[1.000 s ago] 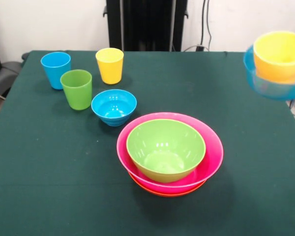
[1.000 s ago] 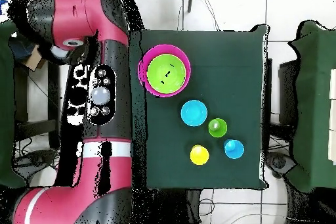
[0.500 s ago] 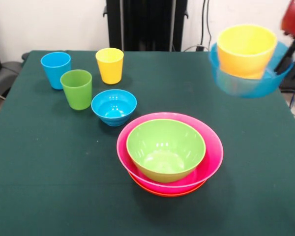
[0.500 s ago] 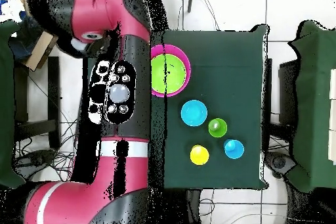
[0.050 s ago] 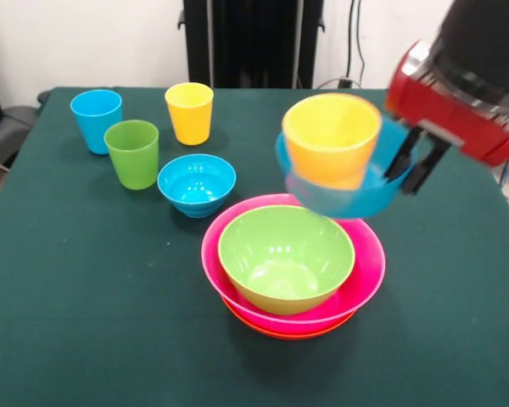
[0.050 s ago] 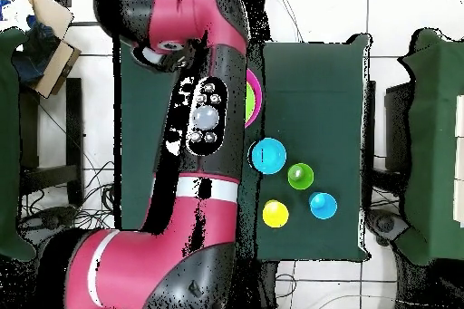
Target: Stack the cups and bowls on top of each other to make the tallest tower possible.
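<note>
While the gripper (image 5: 405,161) stays clamped on the rim of a small glossy blue plastic bowl (image 5: 356,191) carrying a squat yellow-orange cup (image 5: 332,138), both hang just above the nested large lime green bowl (image 5: 286,259), large pink bowl (image 5: 365,271) and orange bowl (image 5: 276,331) on the green counter (image 5: 85,280). Another small blue bowl (image 5: 196,184) and three tumblers stand apart.

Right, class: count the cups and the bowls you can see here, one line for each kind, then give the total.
Cups: 4 – light blue, green, yellow, and the yellow-orange cup riding in the carried bowl.
Bowls: 5 – blue on the table, carried blue, lime green, pink, orange.
Total: 9
</note>
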Controlling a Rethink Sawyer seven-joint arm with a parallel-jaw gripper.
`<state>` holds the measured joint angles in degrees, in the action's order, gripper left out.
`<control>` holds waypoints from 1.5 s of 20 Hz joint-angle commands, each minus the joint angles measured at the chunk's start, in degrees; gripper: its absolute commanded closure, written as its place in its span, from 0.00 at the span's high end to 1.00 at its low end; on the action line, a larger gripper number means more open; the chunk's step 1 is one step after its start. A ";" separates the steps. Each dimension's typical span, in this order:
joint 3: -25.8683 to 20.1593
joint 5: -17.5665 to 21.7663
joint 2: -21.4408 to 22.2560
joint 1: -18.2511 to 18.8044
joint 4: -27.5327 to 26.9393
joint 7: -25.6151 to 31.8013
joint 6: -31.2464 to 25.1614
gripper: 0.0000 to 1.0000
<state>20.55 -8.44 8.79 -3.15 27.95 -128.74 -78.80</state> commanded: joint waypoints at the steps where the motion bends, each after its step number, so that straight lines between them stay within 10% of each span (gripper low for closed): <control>1: -5.53 4.41 -0.40 0.18 6.55 11.22 7.38 0.00; 30: -8.48 6.11 3.34 3.34 16.67 16.65 15.58 0.00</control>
<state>19.33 -6.76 10.99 -1.59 34.44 -128.73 -67.45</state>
